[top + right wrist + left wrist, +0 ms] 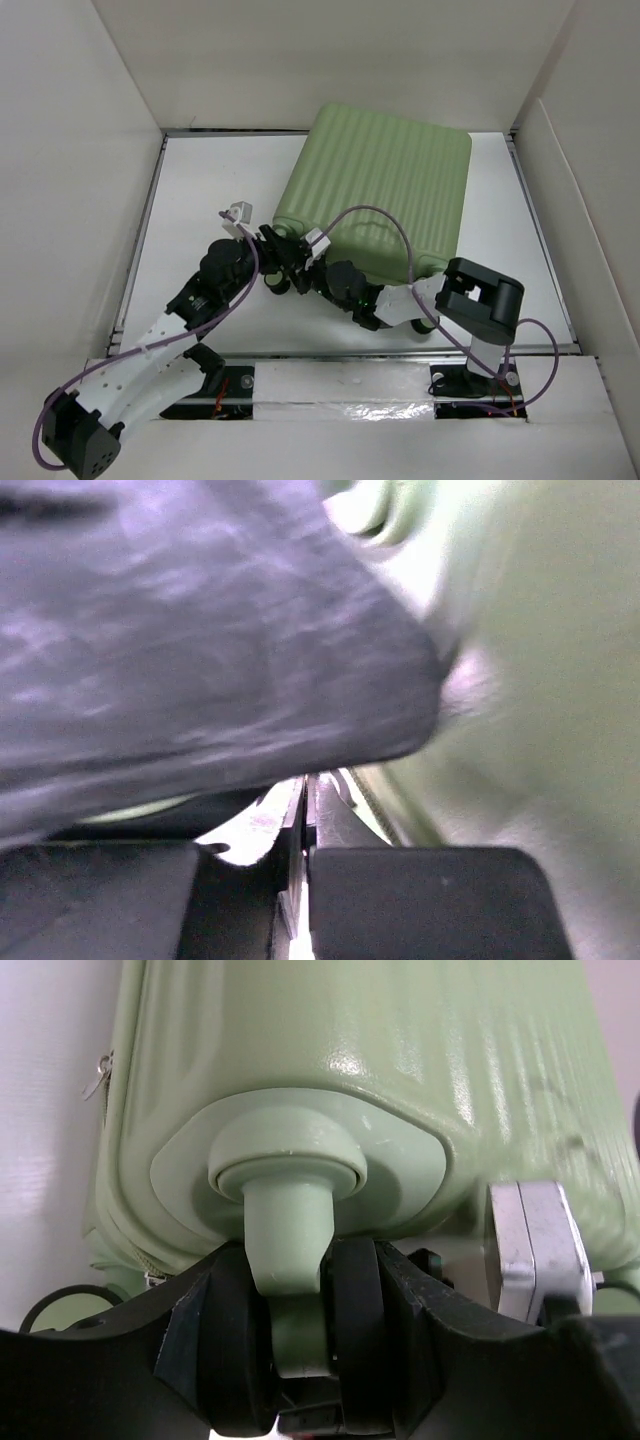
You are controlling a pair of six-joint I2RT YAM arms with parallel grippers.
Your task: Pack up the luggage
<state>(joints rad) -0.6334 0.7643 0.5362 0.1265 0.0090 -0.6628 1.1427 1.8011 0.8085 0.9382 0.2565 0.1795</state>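
The luggage (380, 190) is a pale green ribbed suitcase lying closed and flat at the back right of the table. My left gripper (283, 262) is at its near-left corner. In the left wrist view it (300, 1360) is shut on the suitcase's wheel (350, 1330), with the green wheel fork (290, 1250) between the black fingers. My right gripper (325, 275) is right beside it at the same near edge. In the right wrist view its fingers (305, 820) are pressed together next to the zipper seam (375, 800) of the green shell (540, 680). I see nothing between them.
White walls (80, 150) enclose the white table (200, 190) on the left, back and right. A raised white ledge (350, 370) runs along the near edge. A metal zipper pull (97, 1075) hangs on the suitcase's left side. A dark blurred shape (200, 630) fills the upper right wrist view.
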